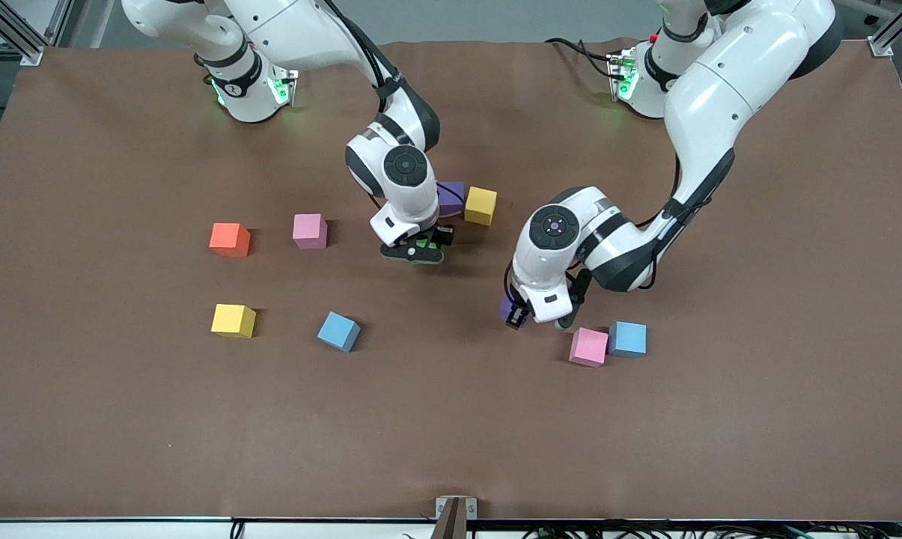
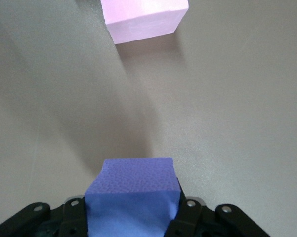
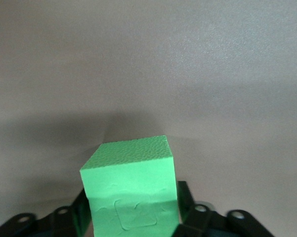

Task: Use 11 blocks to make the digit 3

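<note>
Purple block (image 1: 507, 308) sits clenched in left claw (image 1: 518, 314). Left wrist view shows the same: purple block (image 2: 131, 192) squeezed between both fingers (image 2: 185, 213). Claw is low over bare tabletop (image 1: 720, 419); can't tell if the block touches down.

Key relation: pink block (image 1: 588, 346) lies near the held purple, on the side twd the left arm's end of the tabletop, w/ a strip of bare mat between them, not touching. In left wrist view the pink block (image 2: 143, 17) is straight ahead of the claw, faces roughly square to the purple. Light blue block (image 1: 628, 338) touches that pink one, so the pair reads as a started row. Prob. next step is to carry the purple away from pink, twd the mid-tabletop blocks. Left arm is clearly the closer one for this.

Right claw (image 1: 419, 243) straddles green block (image 3: 128, 182) mid-tabletop, beside another purple block (image 1: 451, 196) and yellow block (image 1: 480, 205). Gripped or let go: can't tell.

Loose twd the right arm's end:
- pink block (image 1: 310, 230)
- yellow block (image 1: 233, 320)
- blue block (image 1: 339, 331)
- orange cube (image 1: 230, 239)

All well apart; the digit is barely begun.
</note>
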